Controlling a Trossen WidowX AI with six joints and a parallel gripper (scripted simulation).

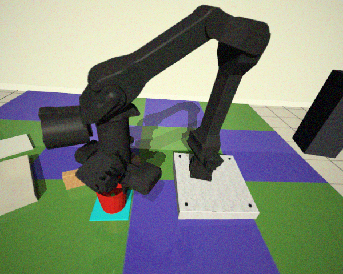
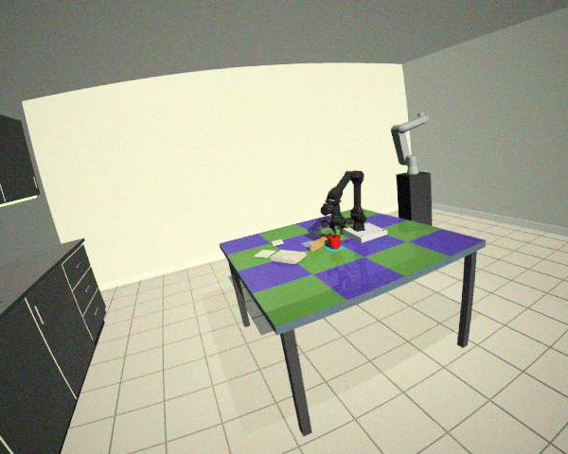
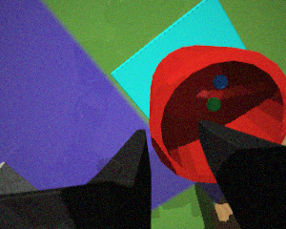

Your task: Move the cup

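The red plastic cup (image 1: pixel 112 201) stands upright on the flat cyan square pad (image 1: pixel 106 214), which lies on the green and purple checkered table top (image 1: pixel 195 244) left of the grey stone base plate (image 1: pixel 242 188). From the top view the cup covers the far right part of the pad, and the near left part of the pad is bare.

Inside the cup 2 small marbles can be seen in the wrist view: 1 blue marble (image 3: pixel 220 81) and 1 green marble (image 3: pixel 214 104), close together on the cup floor.

The black parallel-jaw gripper (image 3: pixel 173 135) hangs over the far rim of the cup. Its jaws are partly spread. In the wrist view the left black finger (image 3: pixel 133 157) is outside the cup wall, and the right black finger (image 3: pixel 229 143) reaches over the mouth of the cup, so the red wall passes between them. A gap shows between the left finger and the wall, so the jaws do not pinch the cup. I cannot tell whether the right finger touches the inner side.

The black six-joint arm (image 1: pixel 171 47) rises from the base plate, bends high and comes down to the left over the cup.

Just left of the cup and behind the gripper lies a small tan wooden block (image 1: pixel 72 178). Farther left are 2 pale flat slabs: a large 1 (image 1: pixel 9 185) at the near left edge and a small 1 (image 1: pixel 10 145) farther away.
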